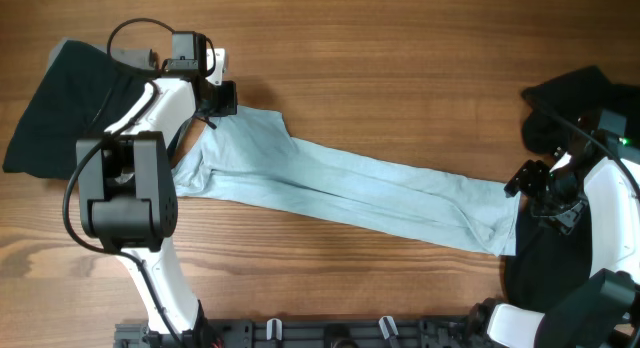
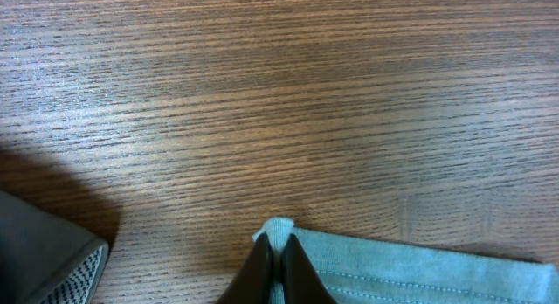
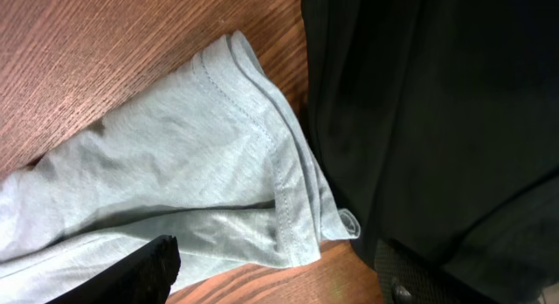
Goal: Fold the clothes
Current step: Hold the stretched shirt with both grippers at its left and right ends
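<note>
Left gripper [image 2: 278, 245] fingers are pressed together, pinching a hemmed corner of the T-shirt [image 1: 350, 188] at the far left of the table [image 1: 420, 58]. The T-shirt is drawn out across the table as a long narrow band, from far left to near right. The right gripper [image 3: 279, 282] is held with fingers spread over the opposite end of the shirt, where the hem lies against a black garment [image 1: 565, 103]; contact with the cloth cannot be determined. A second black garment [image 1: 55, 103] lies at the far left edge.

Bright even light; soft shadows
</note>
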{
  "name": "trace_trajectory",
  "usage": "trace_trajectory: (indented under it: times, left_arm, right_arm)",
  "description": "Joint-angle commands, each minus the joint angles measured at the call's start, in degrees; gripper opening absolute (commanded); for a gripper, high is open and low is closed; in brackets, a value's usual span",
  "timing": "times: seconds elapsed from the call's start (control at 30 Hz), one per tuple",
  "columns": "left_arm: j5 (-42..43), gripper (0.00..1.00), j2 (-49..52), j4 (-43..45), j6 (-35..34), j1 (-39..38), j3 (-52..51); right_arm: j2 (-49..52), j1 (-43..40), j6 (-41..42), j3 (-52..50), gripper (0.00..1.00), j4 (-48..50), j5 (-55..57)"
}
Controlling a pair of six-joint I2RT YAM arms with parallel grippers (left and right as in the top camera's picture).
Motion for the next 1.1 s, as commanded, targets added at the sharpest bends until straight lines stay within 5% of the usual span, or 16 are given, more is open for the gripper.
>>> trace_trajectory:
  times: [0.0, 0.13, 0.17, 0.47, 0.53, 0.63, 0.9, 1.07]
  left_arm:
    - [0.9, 0.18, -3.5, -1.0, -0.2, 0.0, 0.3]
    - [0.9, 0.27, -5.6, -4.3, -0.2, 0.0, 0.3]
    - [0.9, 0.05, -6.4, -5.5, -0.2, 0.0, 0.3]
    - [0.4, 0.04, -6.9, -10.3, -0.2, -0.1, 0.3]
    - [-0.8, 0.46, -6.9, -8.4, -0.2, 0.0, 0.3]
    - [-0.8, 0.61, -6.2, -2.4, -0.2, 0.0, 0.3]
    - [0.1, 0.55, -2.2, -0.2, -0.2, 0.0, 0.3]
    - [0.0, 0.42, -1.8, 0.9, -0.1, 0.0, 0.3]
  right_arm:
    - [-0.9, -0.2, -1.1, 0.8, 0.77, -0.2, -1.1]
    - [-0.9, -0.2, -1.2, 0.8, 0.77, -0.2, -1.1]
    - [-0.9, -0.2, -1.1, 0.8, 0.77, -0.2, -1.1]
    - [-0.9, -0.2, -1.2, 0.8, 0.77, 0.0, -1.5]
    - [-0.9, -0.2, -1.1, 0.8, 0.77, 0.0, -1.5]
    - [-0.9, -0.2, -1.2, 0.8, 0.77, -0.1, -1.5]
    - [-0.9, -0.2, -1.1, 0.8, 0.77, 0.0, -1.5]
    - [-0.9, -0.2, -1.2, 0.8, 0.77, -0.1, -1.5]
